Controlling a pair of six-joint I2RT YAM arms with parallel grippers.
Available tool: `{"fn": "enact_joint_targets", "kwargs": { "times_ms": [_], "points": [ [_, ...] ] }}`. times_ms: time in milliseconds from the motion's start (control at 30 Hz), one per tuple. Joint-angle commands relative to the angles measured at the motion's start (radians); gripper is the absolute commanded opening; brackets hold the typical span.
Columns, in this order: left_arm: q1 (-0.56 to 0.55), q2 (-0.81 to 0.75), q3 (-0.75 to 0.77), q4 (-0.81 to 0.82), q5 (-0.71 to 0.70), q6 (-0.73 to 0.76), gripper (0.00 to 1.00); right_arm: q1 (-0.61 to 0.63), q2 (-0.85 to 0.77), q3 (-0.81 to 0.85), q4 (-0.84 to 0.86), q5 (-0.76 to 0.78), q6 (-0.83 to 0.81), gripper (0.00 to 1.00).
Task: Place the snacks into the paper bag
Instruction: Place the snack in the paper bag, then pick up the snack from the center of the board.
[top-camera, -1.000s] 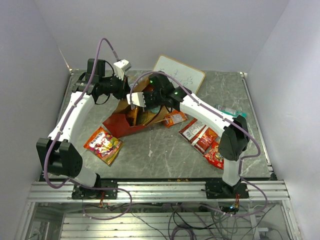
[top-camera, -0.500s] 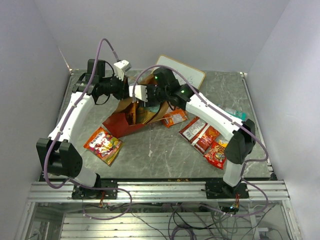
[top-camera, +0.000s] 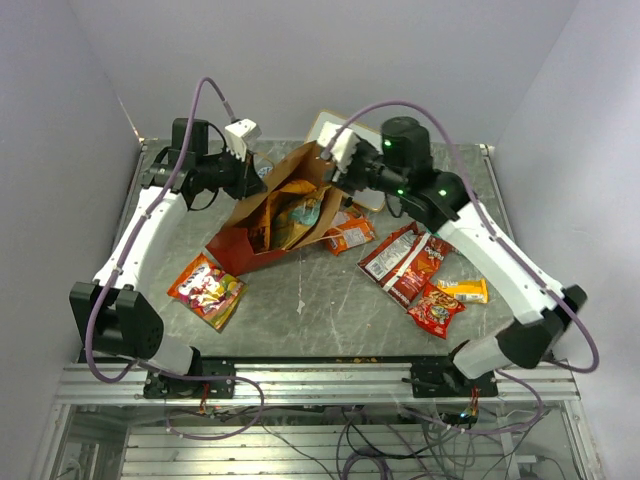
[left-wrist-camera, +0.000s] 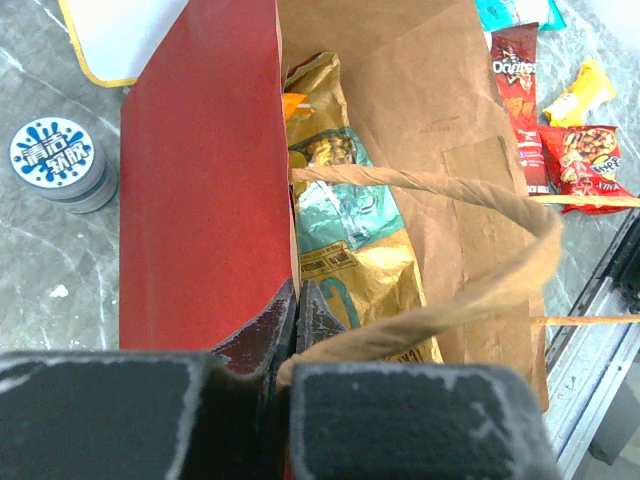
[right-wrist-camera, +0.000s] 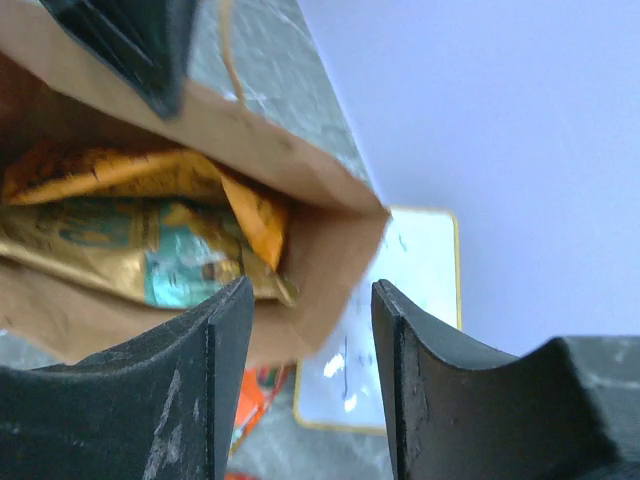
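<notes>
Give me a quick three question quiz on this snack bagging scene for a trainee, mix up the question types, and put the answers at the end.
1. True or false: the right end effector is shut on a snack.
2. Fill in the blank: the left end effector is shut on the red wall of the ___.
3. Count: in the top view, how many snack packets lie on the table to the left of the paper bag?

Key:
1. False. Its fingers stand apart with nothing between them.
2. Paper bag.
3. One, the orange packet.
</notes>
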Motion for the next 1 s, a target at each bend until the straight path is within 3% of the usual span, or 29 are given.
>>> {"fn": "enact_joint_targets", "kwargs": {
  "times_ms": [0, 233, 400, 600, 967],
  "points": [
    [-0.008, -0.055, -0.005, 0.079, -0.016, -0.008, 0.07, -0.107, -0.118, -0.166, 0.035, 0.078, 0.12, 0.51],
    [-0.008, -0.074, -0.024, 0.091, -0.041, 0.003, 0.07, -0.292, -0.229, -0.469, 0.039, 0.112, 0.223, 0.52],
    [-0.008, -0.092, -0.049, 0.111, -0.05, 0.008, 0.07, -0.44, -0.202, -0.608, 0.007, 0.11, 0.244, 0.55],
    [-0.008, -0.093, -0.057, 0.114, -0.052, 0.011, 0.07, -0.645, -0.098, -0.604, -0.053, -0.019, 0.22, 0.62],
    [-0.008, -0.107, -0.075, 0.129, -0.045, 0.009, 0.07, -0.81, 0.094, -0.534, -0.168, -0.074, 0.182, 0.69]
  ]
}}
